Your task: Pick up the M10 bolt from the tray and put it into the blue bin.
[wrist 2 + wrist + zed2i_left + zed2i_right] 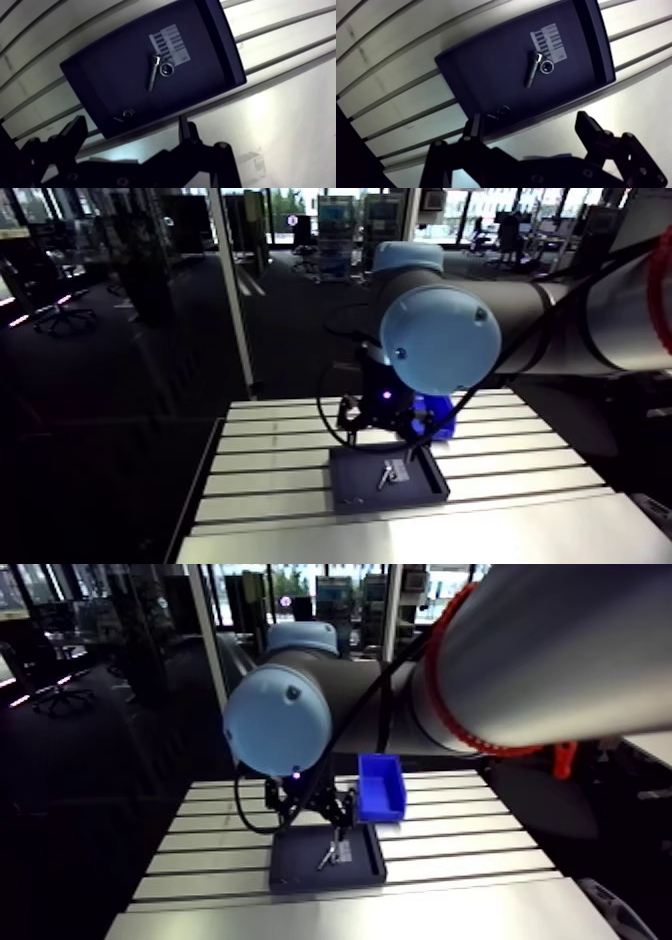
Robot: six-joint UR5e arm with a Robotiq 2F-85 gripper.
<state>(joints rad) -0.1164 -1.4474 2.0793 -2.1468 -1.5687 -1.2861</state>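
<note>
Two dark fingers (588, 127) of the gripper (531, 131) rise nearest the wrist camera, spread wide with nothing between them; the gripper hangs released above the near rim of one dark, shallow tray (481, 65) that lies on the slotted aluminium table (396, 95). On the tray floor is a single white label (548, 42) with several rows of dark print, too small to read; no brand or other writing can be made out anywhere. One long bolt (532, 71) lies flat on the tray floor ahead of the gripper, its head end at the label's corner and its shank pointing back toward the fingers. Just beside the head sits one ring-shaped piece (547, 66), either a nut or a washer; which cannot be told. Two smaller pieces (503, 109) lie close together against the tray's rim, just ahead of one fingertip and well apart from the bolt. In the arm view one blue bin (382, 786) stands on the table just beyond the tray's far corner. From the left eye the arm's light-blue joint cap (440, 338) hides much of the bin, while the right eye shows it whole.
</note>
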